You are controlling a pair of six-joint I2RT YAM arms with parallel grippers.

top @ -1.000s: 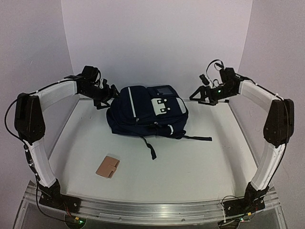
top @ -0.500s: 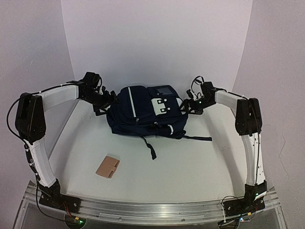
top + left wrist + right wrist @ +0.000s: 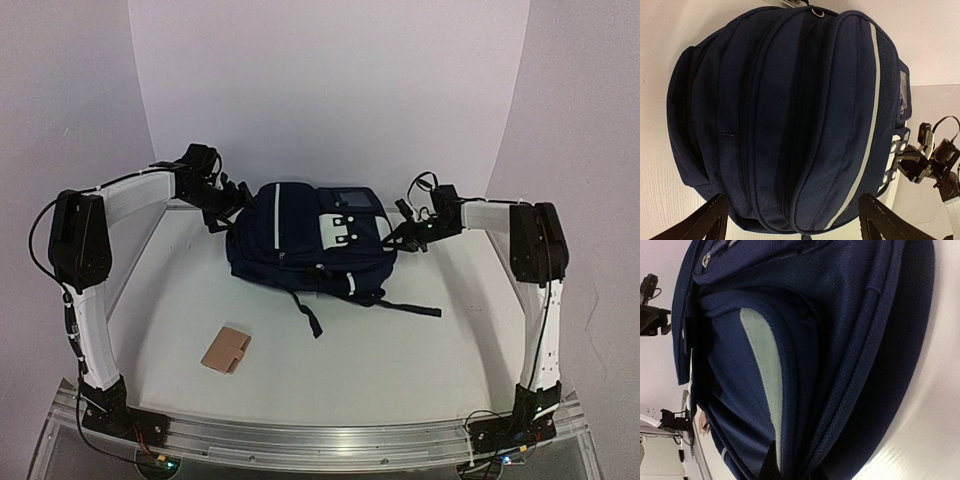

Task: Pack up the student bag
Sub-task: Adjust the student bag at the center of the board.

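The student bag (image 3: 305, 245), dark navy with pale piping and a white patch, lies at the back middle of the table. My left gripper (image 3: 232, 200) sits open at its left end; in the left wrist view the bag (image 3: 790, 115) bulges between the two spread fingers (image 3: 710, 220) of the left gripper (image 3: 795, 220). My right gripper (image 3: 398, 235) is at the bag's right edge. In the right wrist view the right gripper (image 3: 792, 470) is shut, pinching folds of the bag's (image 3: 815, 315) fabric beside a pale stripe.
A tan folded wallet (image 3: 226, 349) lies on the table at the front left. The bag's black straps (image 3: 410, 308) trail toward the front. White walls close in the table at the back and on both sides.
My right arm swung in from the back right to the bag's right edge and closed on its fabric. The bag shifted slightly. The left gripper stayed open by the bag's left end.
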